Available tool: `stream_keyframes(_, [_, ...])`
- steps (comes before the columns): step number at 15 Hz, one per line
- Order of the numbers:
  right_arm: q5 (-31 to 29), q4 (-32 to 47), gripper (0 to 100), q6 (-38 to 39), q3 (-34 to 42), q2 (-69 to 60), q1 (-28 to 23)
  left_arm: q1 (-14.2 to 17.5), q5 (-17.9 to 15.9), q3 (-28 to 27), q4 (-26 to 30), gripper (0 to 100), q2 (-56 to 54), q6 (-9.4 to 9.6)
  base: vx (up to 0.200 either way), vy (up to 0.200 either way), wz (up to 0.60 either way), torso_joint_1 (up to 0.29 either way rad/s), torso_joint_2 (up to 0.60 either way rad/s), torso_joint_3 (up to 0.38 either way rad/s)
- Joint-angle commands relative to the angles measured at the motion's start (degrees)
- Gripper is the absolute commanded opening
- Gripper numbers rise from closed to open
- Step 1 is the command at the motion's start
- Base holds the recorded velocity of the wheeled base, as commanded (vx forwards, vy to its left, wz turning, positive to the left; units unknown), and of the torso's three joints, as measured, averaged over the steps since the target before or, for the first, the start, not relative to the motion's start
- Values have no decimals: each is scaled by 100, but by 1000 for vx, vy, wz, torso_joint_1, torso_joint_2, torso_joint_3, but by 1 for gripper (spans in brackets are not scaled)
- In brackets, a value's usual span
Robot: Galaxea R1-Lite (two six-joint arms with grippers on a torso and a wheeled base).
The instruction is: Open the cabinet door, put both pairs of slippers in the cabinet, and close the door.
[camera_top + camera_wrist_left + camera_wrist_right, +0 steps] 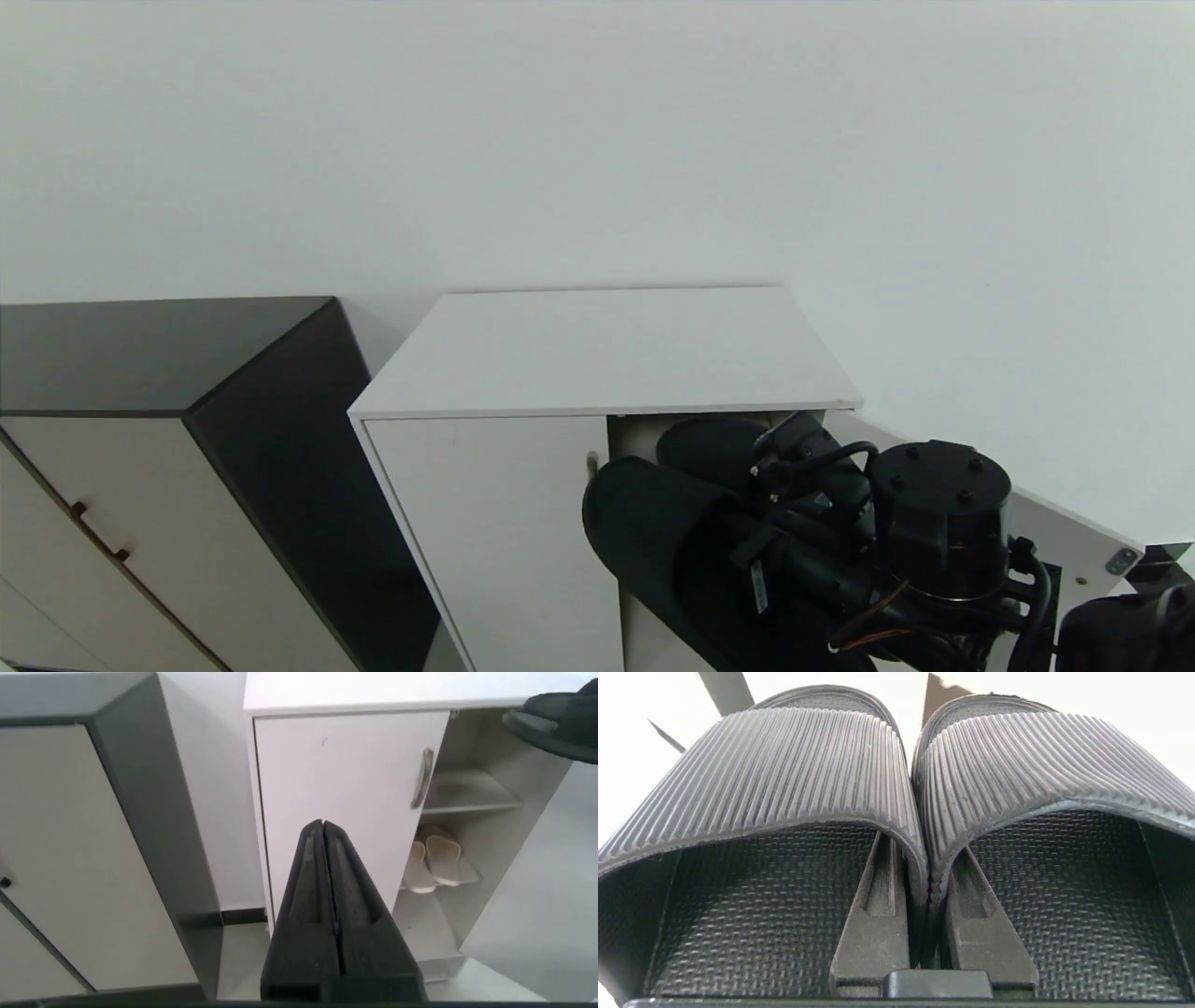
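The black slippers [831, 775] are clamped side by side in the right end effector [920, 894], before the open white cabinet [607, 350]. Pale slippers [435, 861] are seen on a lower shelf [467, 879] inside. The left end effector [323, 831] is closed and empty.

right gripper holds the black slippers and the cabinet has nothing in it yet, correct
Not quite. The cabinet is not empty: the left wrist view shows pale slippers lying on a lower shelf inside it. The rest holds: the right gripper holds the black slippers.
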Motion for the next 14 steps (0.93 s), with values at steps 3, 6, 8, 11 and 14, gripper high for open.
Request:
stream_keyframes(3, [-4,-2,0,-7,19,37,3,0,1,0,-1,0,-1,-1,0,0,0,-229,546,318])
stream_keyframes(6, [5,-2,0,1,19,45,3,0,1,0,-1,0,-1,-1,0,0,0,-217,536,317])
stream_keyframes(8, [49,-11,0,1,2,142,3,0,1,0,-1,0,-1,-1,0,0,0,-200,510,303])
stream_keyframes(11, [40,-406,0,-7,37,309,-14,0,1,0,-1,0,-1,-1,0,0,0,-190,512,316])
stream_keyframes(14, [32,-441,0,-16,72,335,-14,0,1,0,-1,0,-1,-1,0,0,0,-167,491,320])
